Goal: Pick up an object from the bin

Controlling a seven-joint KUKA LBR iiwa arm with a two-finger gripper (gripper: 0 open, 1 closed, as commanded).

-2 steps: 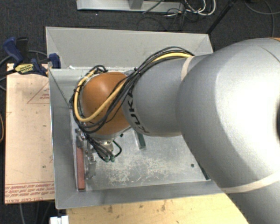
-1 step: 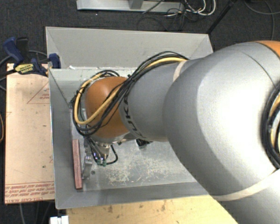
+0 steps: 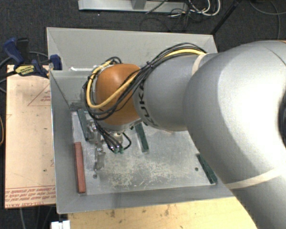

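One red-brown bar (image 3: 79,168) lies just left of my gripper (image 3: 98,162), a green strip (image 3: 142,138) to its right; whether the jaws are spread, I cannot tell.

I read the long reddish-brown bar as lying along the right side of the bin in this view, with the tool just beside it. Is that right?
Not quite. The camera view shows the reddish-brown bar lying along the left side of the bin, not the right. The tool is indeed just beside it, on the bar's right in that view.
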